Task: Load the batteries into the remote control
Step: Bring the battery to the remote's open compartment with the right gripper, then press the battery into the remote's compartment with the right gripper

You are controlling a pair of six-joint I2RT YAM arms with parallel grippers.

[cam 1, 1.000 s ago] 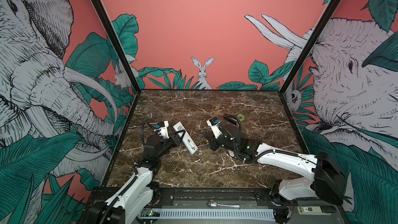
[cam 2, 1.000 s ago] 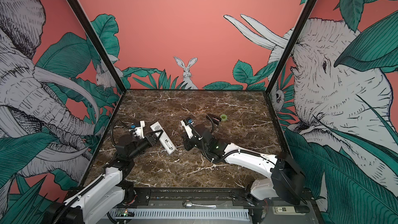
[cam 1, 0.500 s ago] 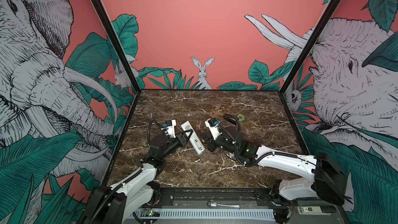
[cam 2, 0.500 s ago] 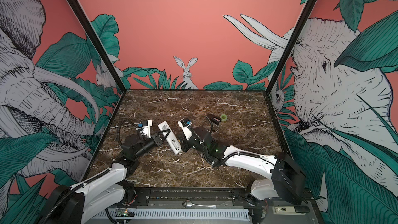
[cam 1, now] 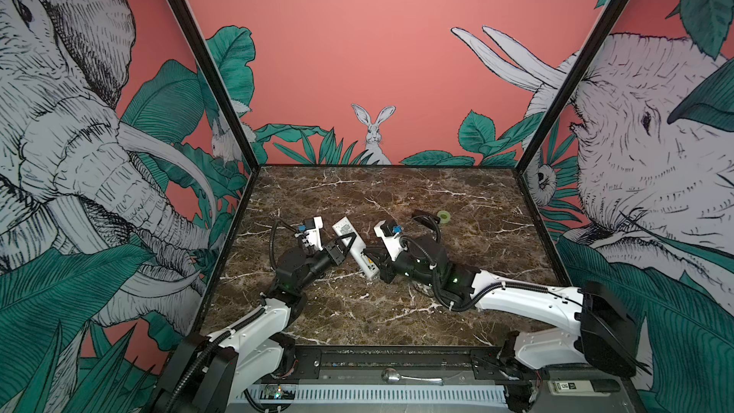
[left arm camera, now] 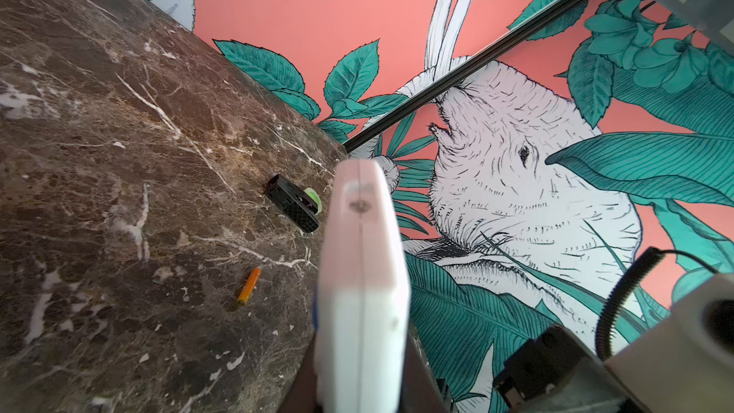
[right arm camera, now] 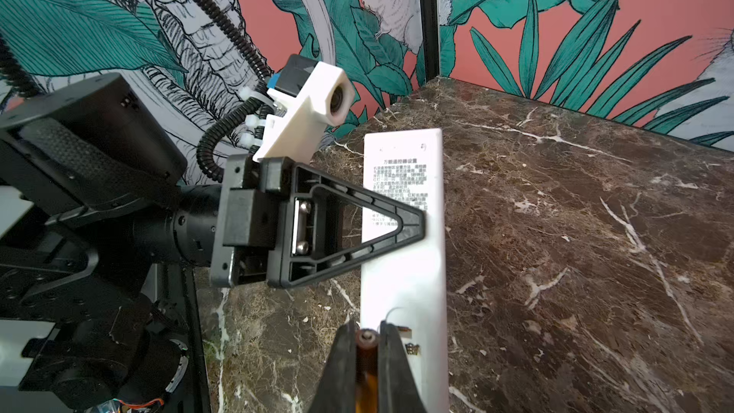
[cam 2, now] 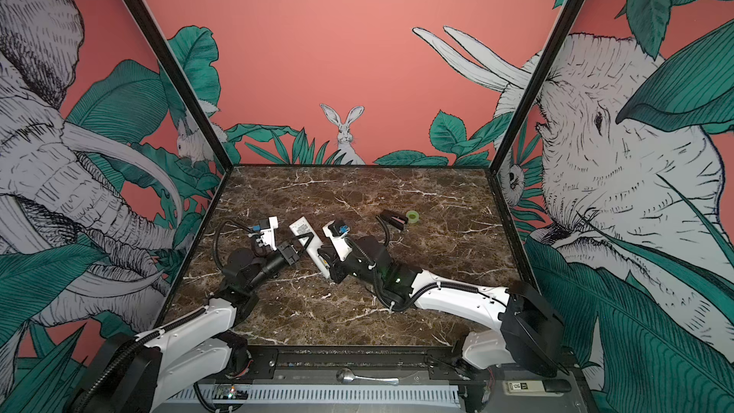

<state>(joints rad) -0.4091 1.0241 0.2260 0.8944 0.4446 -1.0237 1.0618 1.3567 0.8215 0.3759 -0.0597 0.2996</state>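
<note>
Table (cam 1: 397, 188) rear free; black object (cam 1: 424, 218), green roll (cam 1: 443, 216) right-rear; remote (cam 1: 359, 257) mid-table

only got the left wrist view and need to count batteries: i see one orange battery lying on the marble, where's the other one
observer: The right gripper is shut on the second battery, its metal tip showing between the jaws.
operator: is it at the remote yet
observer: The tip is by the remote control's end nearer the robot; contact is unclear.
operator: which face is toward it
observer: The back, with printed text; no buttons show.
</note>
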